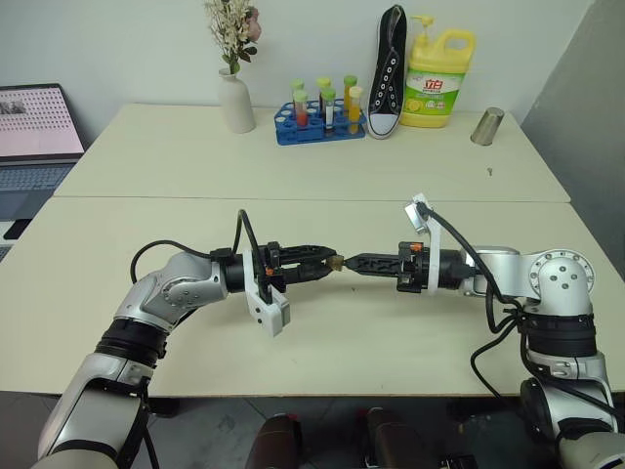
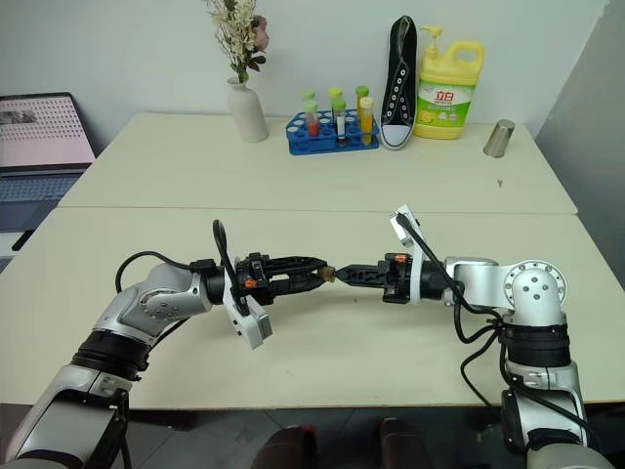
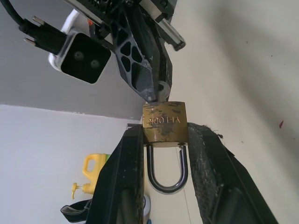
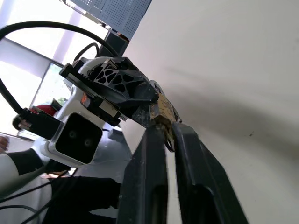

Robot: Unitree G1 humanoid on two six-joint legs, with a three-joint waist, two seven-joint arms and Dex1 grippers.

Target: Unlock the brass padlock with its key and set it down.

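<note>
you have the brass padlock point(image 3: 165, 122) clamped by its body between the two fingers of the left pincer point(image 3: 163, 154), held in the air above the desk point(image 1: 371, 342), roughly midway between the two arms. in the left wrist view the silvery shackle point(image 3: 167, 173) hangs between those fingers and looks seated in the body on both legs, so you should judge the lock as not yet open.

the right pincer point(image 4: 164, 133) meets the padlock head-on from the opposite side. its fingers stand only a narrow gap apart with the tips at the keyhole end of the lock. a small bright piece of metal shows between those tips right against the padlock, which is probably the key point(image 3: 161, 89), but it is too small to say whether it is fully in or whether the right pincer grips it firmly or has just let go.

so the pick-up of both items and the bringing together appear done. what you have left, as far as the views show: confirm the key is seated, turn it until the shackle pops, then lower the padlock to the bare desk beneath the arms and release it. watch that the turn does not twist the lock out of the left grip.
</note>
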